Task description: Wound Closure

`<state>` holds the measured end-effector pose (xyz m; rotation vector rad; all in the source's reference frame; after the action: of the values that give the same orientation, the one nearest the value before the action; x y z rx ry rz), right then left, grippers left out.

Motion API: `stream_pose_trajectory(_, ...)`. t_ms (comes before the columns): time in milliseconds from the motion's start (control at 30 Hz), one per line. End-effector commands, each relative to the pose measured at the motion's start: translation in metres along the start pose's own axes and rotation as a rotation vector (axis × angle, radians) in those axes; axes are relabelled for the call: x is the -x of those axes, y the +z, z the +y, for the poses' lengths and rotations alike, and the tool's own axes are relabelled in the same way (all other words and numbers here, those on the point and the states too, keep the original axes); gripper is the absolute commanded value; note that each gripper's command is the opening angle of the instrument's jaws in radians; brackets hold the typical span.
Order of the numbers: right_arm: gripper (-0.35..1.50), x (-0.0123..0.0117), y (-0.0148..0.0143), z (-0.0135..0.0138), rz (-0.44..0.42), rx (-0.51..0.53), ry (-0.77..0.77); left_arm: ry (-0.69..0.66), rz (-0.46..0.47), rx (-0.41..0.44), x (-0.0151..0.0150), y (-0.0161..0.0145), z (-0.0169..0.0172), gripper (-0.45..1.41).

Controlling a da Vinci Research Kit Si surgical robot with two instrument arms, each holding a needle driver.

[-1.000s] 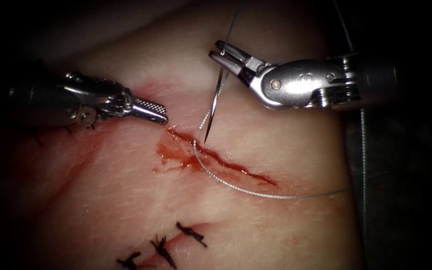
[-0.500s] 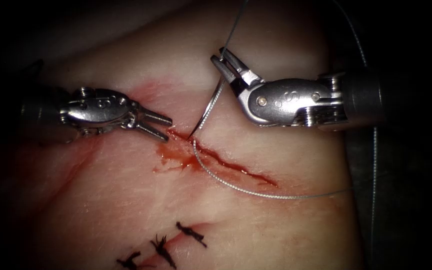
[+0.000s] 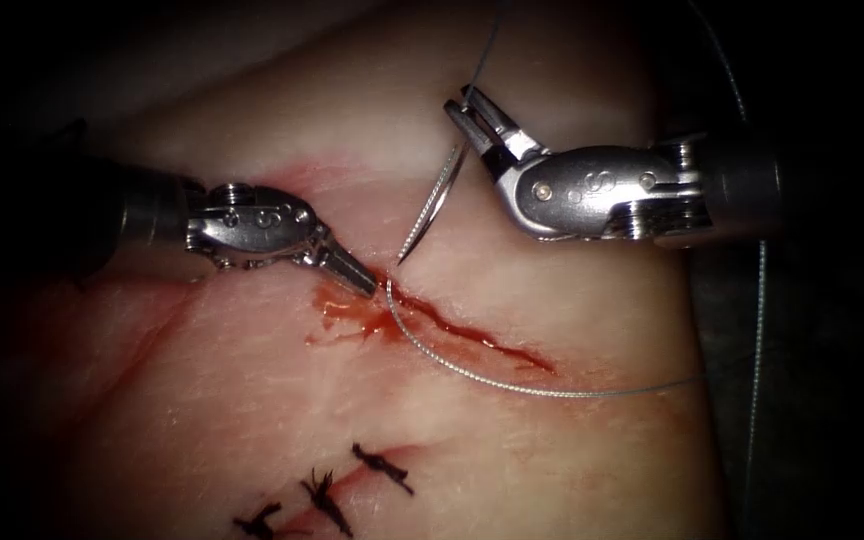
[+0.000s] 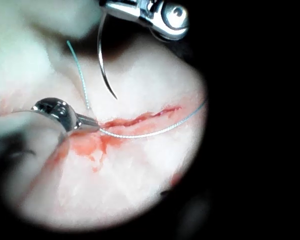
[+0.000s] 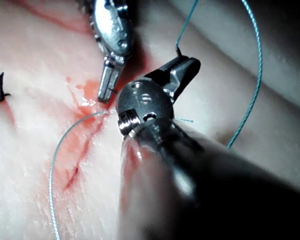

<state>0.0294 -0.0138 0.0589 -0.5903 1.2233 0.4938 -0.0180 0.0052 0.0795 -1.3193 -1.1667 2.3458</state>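
- Endoscope: right arm's steel needle driver (image 3: 472, 118) is clamped on the thin curved steel needle (image 3: 430, 208) near its tail, so the tip hangs just off the red cut (image 3: 452, 325) in the pale pork tissue (image 3: 252, 400).
- Left wrist: left arm's steel driver (image 4: 87, 122) looks closed on nothing, tip at the cut's left end beside the grey thread (image 4: 140, 134), probably steadying the edge.
- Right wrist: needle free of the tissue.

Endoscope above and in front; both wrist cameras close; shared cut (image 3: 452, 325).

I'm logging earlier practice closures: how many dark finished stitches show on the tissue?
3 dark knotted stitches, all below the open red cut in the endoscope view: one uppermost, one lower left of it, one at the frame's bottom edge. More may lie beyond it.
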Motion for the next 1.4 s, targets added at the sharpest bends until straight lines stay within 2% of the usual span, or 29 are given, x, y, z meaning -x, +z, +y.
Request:
stream_pose_trajectory(33, -0.35, -0.0001, 0.0007, -0.0006, 0.005, -0.006, 0.002, -0.022, 0.001, -0.012, 0.0001, 0.0008, -0.0006, -0.45)
stream_pose_trajectory(133, -0.35, -0.0004, 0.0008, -0.0007, 0.014, -0.019, 0.004, -0.057, -0.006, -0.021, 0.0001, 0.0009, -0.0012, -0.45)
stream_pose_trajectory(267, -0.35, -0.0011, 0.0007, -0.0010, 0.022, -0.033, 0.007, -0.107, -0.081, -0.065, 0.0003, 0.0008, -0.0016, -0.45)
stream_pose_trajectory(467, -0.35, -0.0013, 0.0008, -0.0013, 0.028, -0.048, 0.008, -0.110, -0.137, -0.085, 0.0008, 0.0009, -0.0011, -0.45)
stream_pose_trajectory(767, -0.35, -0.0013, 0.0008, -0.0013, 0.033, -0.059, 0.008, -0.103, -0.229, -0.108, 0.0023, 0.0025, -0.0021, -0.45)
stream_pose_trajectory(900, -0.35, -0.0013, 0.0008, -0.0014, 0.037, -0.065, 0.008, -0.096, -0.229, -0.191, 0.0026, 0.0029, -0.0028, -0.45)
stream_pose_trajectory(1033, -0.35, -0.0014, 0.0008, -0.0015, 0.047, -0.088, 0.008, -0.085, -0.327, -0.241, 0.0024, 0.0026, -0.0030, -0.32)
stream_pose_trajectory(1067, -0.35, -0.0014, 0.0008, -0.0015, 0.047, -0.088, 0.008, -0.085, -0.327, -0.241, 0.0024, 0.0026, -0.0030, -0.32)
stream_pose_trajectory(1100, -0.35, -0.0014, 0.0011, -0.0016, 0.062, -0.118, 0.008, -0.121, -0.432, -0.157, 0.0022, 0.0025, -0.0029, -0.37)
stream_pose_trajectory(1133, -0.35, -0.0014, 0.0011, -0.0016, 0.062, -0.118, 0.008, -0.121, -0.432, -0.157, 0.0022, 0.0025, -0.0029, -0.37)
stream_pose_trajectory(1200, -0.35, -0.0014, 0.0014, -0.0017, 0.086, -0.149, 0.011, -0.121, -0.475, -0.090, 0.0019, 0.0025, -0.0028, -0.43)
stream_pose_trajectory(1233, -0.35, -0.0014, 0.0016, -0.0017, 0.104, -0.175, 0.013, -0.108, -0.512, -0.002, 0.0021, 0.0026, -0.0026, -0.37)
stream_pose_trajectory(1267, -0.35, -0.0013, 0.0018, -0.0017, 0.119, -0.206, 0.015, -0.102, -0.527, 0.042, 0.0021, 0.0026, -0.0026, -0.28)
stream_pose_trajectory(1300, -0.35, -0.0013, 0.0019, -0.0017, 0.133, -0.236, 0.015, -0.094, -0.535, 0.066, 0.0021, 0.0027, -0.0026, -0.28)
stream_pose_trajectory(1367, -0.35, -0.0012, 0.0022, -0.0018, 0.176, -0.299, -0.039, -0.061, -0.507, 0.129, 0.0020, 0.0032, -0.0031, -0.33)
stream_pose_trajectory(1400, -0.35, -0.0011, 0.0022, -0.0018, 0.192, -0.310, -0.083, -0.092, -0.491, 0.149, 0.0019, 0.0034, -0.0033, -0.37)
